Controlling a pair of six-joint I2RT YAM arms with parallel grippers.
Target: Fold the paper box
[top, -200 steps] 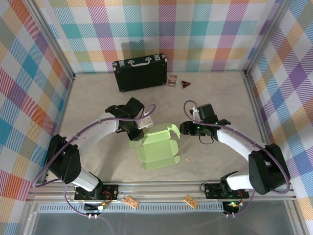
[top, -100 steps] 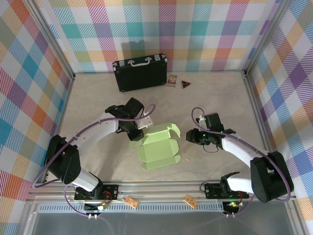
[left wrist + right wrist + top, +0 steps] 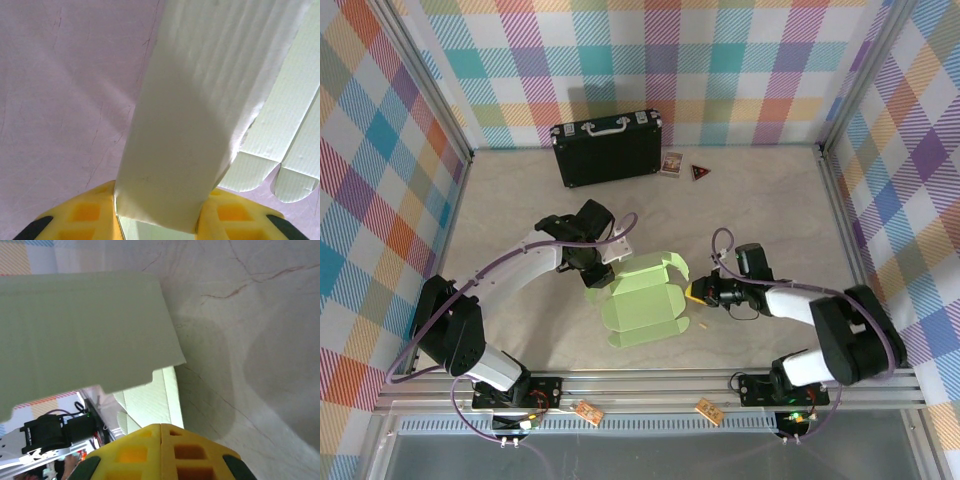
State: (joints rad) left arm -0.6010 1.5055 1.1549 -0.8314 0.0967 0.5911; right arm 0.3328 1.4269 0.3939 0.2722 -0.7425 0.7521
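The paper box [image 3: 642, 300] is a pale green creased cut-out lying mid-table, with its side flaps partly raised. My left gripper [image 3: 599, 277] is at its left edge. In the left wrist view its yellow fingers [image 3: 85, 217] are shut on a raised flap [image 3: 190, 125] of the box, gripper [image 3: 160, 220]. My right gripper [image 3: 695, 292] sits low by the box's right edge, shut with nothing between its tips. Seen from the right wrist, the gripper [image 3: 161, 432] points at the edge of the box's base [image 3: 150, 400], under a raised flap [image 3: 85, 325].
A black case [image 3: 607, 148] with a metal handle lies at the back. A small card [image 3: 671, 163] and a red triangle [image 3: 700, 172] lie to its right. A tiny orange scrap [image 3: 705, 325] lies near the box. Plaid walls enclose the table.
My right gripper has shut and moved down and toward the near side, ending at the box's right edge. The left arm and its held flap have not moved.
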